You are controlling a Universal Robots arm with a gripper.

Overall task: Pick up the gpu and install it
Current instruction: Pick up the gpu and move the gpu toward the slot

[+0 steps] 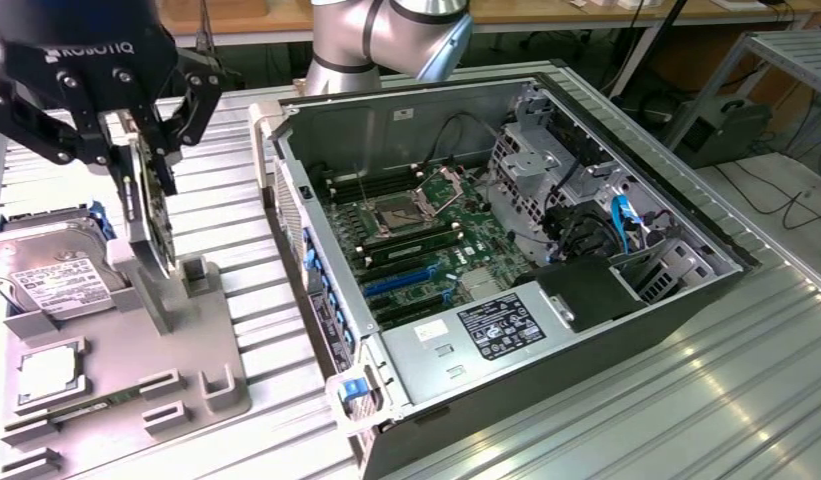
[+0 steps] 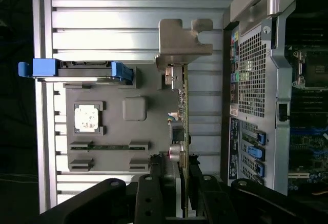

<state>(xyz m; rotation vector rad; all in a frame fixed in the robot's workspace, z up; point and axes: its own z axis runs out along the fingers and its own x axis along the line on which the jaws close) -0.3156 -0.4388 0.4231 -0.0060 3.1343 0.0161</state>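
Ribbed metal table (image 1: pixel 730 400): one open PC case (image 1: pixel 517 250) and one grey fixture tray (image 1: pixel 183 370) are laid out, with one hard drive (image 1: pixel 50 270) and one CPU (image 1: pixel 47 370) seated in the tray. One gpu (image 1: pixel 150 230) is clamped upright by the gripper (image 1: pixel 143 165) over the tray, possibly clear of its slot.

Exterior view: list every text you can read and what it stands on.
"ROBOTIQ": on the gripper holding the gpu.
White label on the hard drive: too small to read.
Label on the power supply: too small to read.
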